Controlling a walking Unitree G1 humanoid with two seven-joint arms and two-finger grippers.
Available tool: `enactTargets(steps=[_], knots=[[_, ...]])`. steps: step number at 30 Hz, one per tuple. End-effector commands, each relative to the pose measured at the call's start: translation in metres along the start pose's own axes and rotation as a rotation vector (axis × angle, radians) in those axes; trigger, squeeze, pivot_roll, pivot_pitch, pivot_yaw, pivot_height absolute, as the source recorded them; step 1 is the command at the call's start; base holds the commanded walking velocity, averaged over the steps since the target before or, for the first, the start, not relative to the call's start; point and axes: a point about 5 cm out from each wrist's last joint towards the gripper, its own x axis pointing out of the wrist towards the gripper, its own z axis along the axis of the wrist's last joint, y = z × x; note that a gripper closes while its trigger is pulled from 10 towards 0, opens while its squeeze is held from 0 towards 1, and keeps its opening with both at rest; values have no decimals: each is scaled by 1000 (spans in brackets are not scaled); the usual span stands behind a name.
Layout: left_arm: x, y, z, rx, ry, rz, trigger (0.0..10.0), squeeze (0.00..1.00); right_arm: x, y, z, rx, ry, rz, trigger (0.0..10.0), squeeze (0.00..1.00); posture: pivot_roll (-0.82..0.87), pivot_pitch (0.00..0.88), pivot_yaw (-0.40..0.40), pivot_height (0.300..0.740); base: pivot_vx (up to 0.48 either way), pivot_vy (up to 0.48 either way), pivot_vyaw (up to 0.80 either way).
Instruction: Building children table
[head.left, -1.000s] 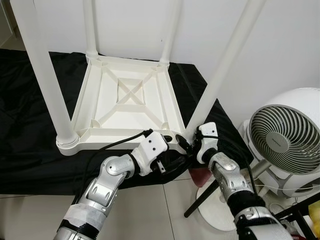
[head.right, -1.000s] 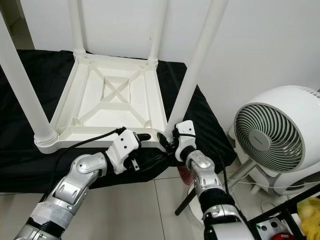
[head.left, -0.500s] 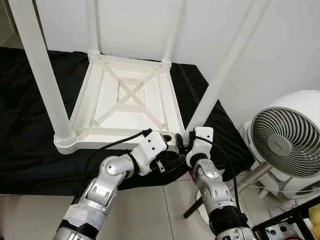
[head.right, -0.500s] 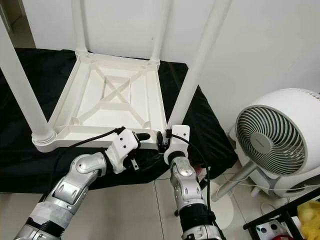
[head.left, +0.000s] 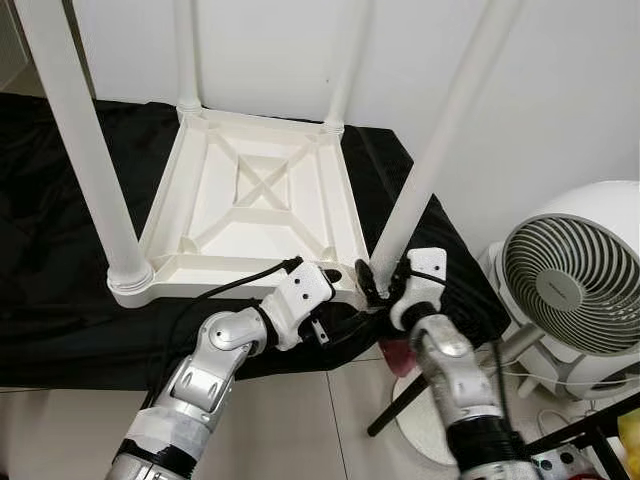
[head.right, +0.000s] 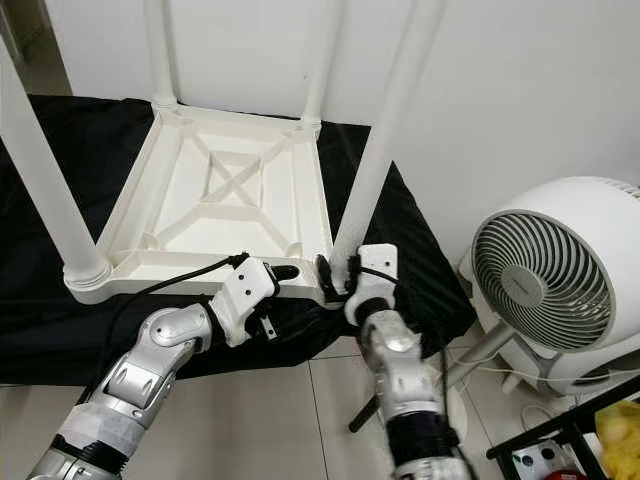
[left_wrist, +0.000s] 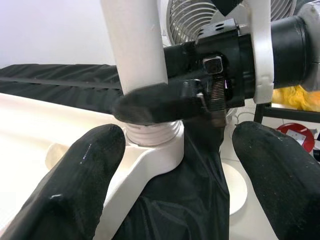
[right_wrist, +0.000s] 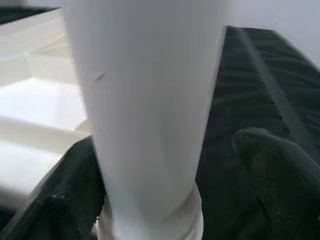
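A white children's table (head.left: 255, 265) lies upside down on a black cloth (head.left: 60, 300), its legs pointing up. The near right leg (head.left: 430, 160) stands in the table's near right corner socket (left_wrist: 150, 150). My right gripper (head.left: 378, 285) is open around the base of this leg. In the right wrist view the leg (right_wrist: 150, 100) touches one finger (right_wrist: 70, 200), and a strip of cloth shows before the other finger (right_wrist: 275, 185). My left gripper (head.left: 345, 300) is open, low and close in front of the same corner, its fingers (left_wrist: 80, 190) either side of the socket.
A white floor fan (head.left: 575, 280) stands to the right on a round base (head.left: 430, 410), close to my right arm. A black rack (head.left: 600, 430) is at the bottom right. A white wall runs behind the table. Tiled floor lies in front of the cloth.
My right forearm has swung back to the right around the leg's base, after swinging left half a second earlier. The leg's top now leans slightly less to the right. The left arm has stayed put.
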Motion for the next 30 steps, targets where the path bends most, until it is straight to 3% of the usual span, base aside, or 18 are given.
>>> enactTargets(steps=[1, 5, 10, 13, 14, 15, 16, 17, 20, 30], knots=[[2, -3, 2, -5, -3, 13, 10000, 0, 0, -2, -2, 1, 6, 42, 10000, 0, -52, 0, -159, 740, 0, 0, 0], [0, -5, 2, -6, -2, -9, 10000, 0, 4, -10, 0, -58, 24, 142, 10000, 0, -48, 0, -159, 740, 0, 0, 0], [-1, -4, 2, 4, 1, -5, 10000, 0, 8, -15, 1, -94, 28, 179, 10000, 0, -42, 0, -160, 740, 0, 0, 0], [-3, -3, 2, 14, 7, 6, 10000, 0, 17, -16, 3, -147, 51, 276, 10000, 0, -29, 0, -156, 740, 0, 0, 0], [-3, -2, 1, 16, 9, 10, 10000, 0, 20, -15, 3, -156, 58, 316, 9176, 0, -29, 0, -156, 740, 0, 0, 0], [-3, -2, 1, 16, 9, 11, 10000, 0, 22, -14, 3, -158, 64, 339, 9176, 0, -29, 0, -156, 740, 0, 0, 0], [-4, -2, 2, 17, 9, 12, 10000, 0, 24, -13, 3, -170, 71, 354, 4824, 0, -27, 0, -154, 740, 0, 0, 0], [-4, -2, 2, 17, 9, 12, 10000, 0, 24, -13, 3, -170, 71, 354, 4824, 0, -27, 0, -154, 740, 0, 0, 0], [-4, -2, 2, 16, 9, 15, 10000, 0, 28, -15, 3, -200, 86, 385, 0, 0, -28, 0, -152, 740, 0, 0, 0], [-3, -3, 3, 11, 8, 16, 10000, 0, 27, -18, -2, -170, 94, 411, 0, 0, -31, 0, -155, 740, 0, 0, 0]])
